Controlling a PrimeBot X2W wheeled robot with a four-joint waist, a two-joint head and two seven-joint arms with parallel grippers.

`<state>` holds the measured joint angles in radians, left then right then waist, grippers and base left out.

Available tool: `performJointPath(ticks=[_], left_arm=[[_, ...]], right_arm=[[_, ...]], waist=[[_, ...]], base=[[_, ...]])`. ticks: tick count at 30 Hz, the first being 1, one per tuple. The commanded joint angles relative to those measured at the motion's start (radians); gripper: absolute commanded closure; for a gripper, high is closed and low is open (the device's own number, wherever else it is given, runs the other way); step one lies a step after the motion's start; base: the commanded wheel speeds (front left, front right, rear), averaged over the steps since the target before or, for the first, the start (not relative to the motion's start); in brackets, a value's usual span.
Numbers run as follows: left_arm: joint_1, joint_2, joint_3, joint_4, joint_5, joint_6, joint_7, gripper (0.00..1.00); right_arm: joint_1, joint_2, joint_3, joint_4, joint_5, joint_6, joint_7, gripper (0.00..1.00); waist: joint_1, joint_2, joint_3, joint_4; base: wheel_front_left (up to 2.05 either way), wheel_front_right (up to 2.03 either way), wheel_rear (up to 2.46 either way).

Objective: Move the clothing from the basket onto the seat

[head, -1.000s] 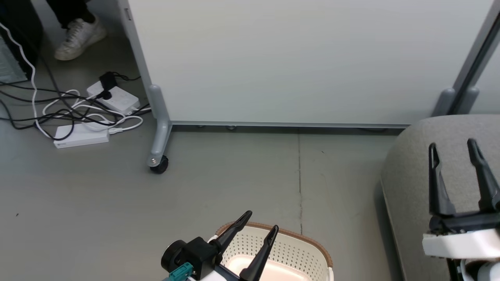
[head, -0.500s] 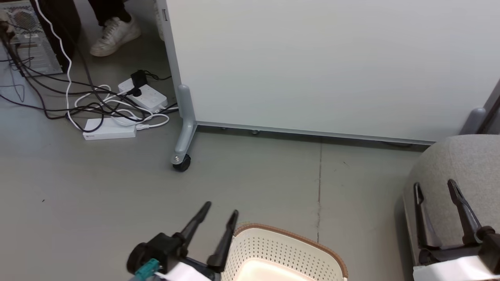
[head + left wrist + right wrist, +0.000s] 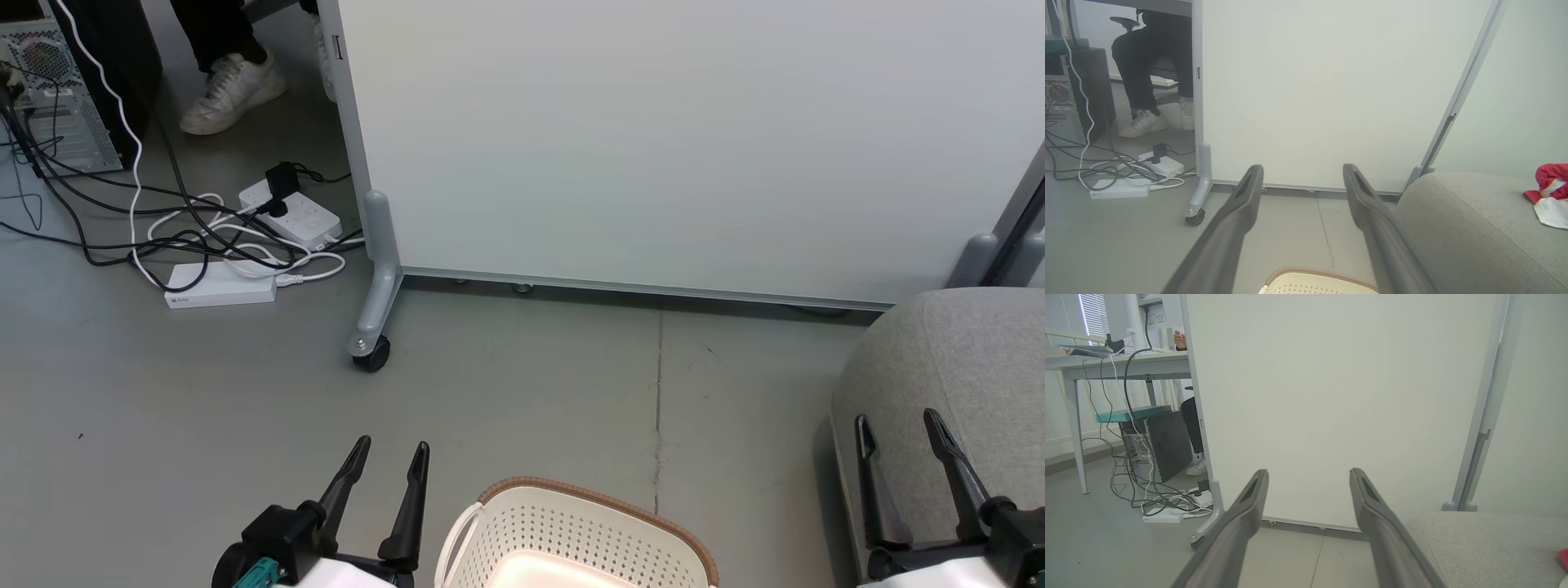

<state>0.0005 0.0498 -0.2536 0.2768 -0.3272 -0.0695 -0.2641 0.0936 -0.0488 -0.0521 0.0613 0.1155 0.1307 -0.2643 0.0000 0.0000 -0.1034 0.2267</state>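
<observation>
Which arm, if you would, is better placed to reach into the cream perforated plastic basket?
Left, likely: the open left gripper is beside the basket; the right gripper is by the grey fabric seat.

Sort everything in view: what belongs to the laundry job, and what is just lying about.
Belongs to the job: basket, grey seat, red and white clothing lying on the seat.
Just lying about: power strip, white power box, tangled cables, computer tower, wheeled partition, a person's shoe.
</observation>
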Motion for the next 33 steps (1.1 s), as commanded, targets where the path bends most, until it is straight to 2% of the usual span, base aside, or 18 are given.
performJointPath(ticks=[1, 10, 23, 33], left_arm=[[0.011, 0.002, 0.002, -0.001, -0.001, 0.003, 0.0, 0.0], [-0.01, 0.002, -0.009, -0.007, 0.005, 0.012, 0.0, 0.0], [-0.05, 0.003, 0.025, 0.022, -0.01, 0.038, 0.0, 0.0], [-0.073, 0.003, 0.031, 0.106, -0.038, 0.075, 0.0, 0.0]], right_arm=[[0.015, -0.004, 0.0, 0.006, -0.007, 0.0, -0.001, 0.0], [0.012, -0.004, -0.02, 0.026, -0.004, 0.0, -0.001, 0.0], [-0.017, -0.004, -0.021, 0.029, -0.02, 0.0, -0.001, 0.0], [-0.03, -0.005, -0.011, 0.085, -0.029, 0.0, -0.001, 0.0]], waist=[[0.0, 0.0, 0.001, -0.003], [0.0, 0.0, 0.015, -0.051], [0.0, 0.0, 0.044, -0.124], [0.0, 0.0, 0.052, -0.149]], base=[[0.0, 0.0, 0.0], [0.0, 0.0, 0.0], [0.0, 0.0, 0.0], [0.0, 0.0, 0.0]])
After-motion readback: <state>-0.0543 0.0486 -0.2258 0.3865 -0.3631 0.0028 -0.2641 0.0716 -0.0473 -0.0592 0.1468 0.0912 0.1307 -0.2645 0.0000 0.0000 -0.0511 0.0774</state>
